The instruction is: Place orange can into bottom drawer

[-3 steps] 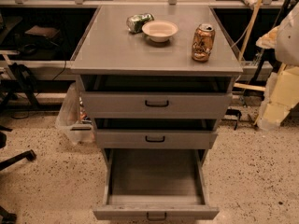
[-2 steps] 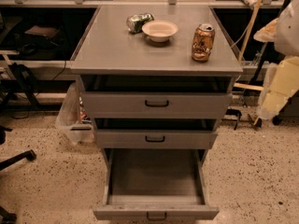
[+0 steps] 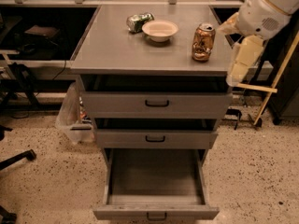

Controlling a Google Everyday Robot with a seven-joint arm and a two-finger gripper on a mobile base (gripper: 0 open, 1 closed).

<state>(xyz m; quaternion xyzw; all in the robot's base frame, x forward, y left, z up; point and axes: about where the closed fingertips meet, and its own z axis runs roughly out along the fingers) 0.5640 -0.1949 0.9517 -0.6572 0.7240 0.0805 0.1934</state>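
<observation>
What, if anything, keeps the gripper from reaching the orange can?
Likely yes, it can reach: the gripper hangs just off the right edge of the cabinet top, beside the orange can, nothing between them; the bowl sits on the can's other side.

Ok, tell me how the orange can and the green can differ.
The orange can stands upright; the green can lies on its side. The orange can is copper-orange, the green can green and silver. The orange can sits near the right edge, by the claw hanging just past it; the green can lies further back, beside the bowl. Both rest on the cabinet top.
</observation>
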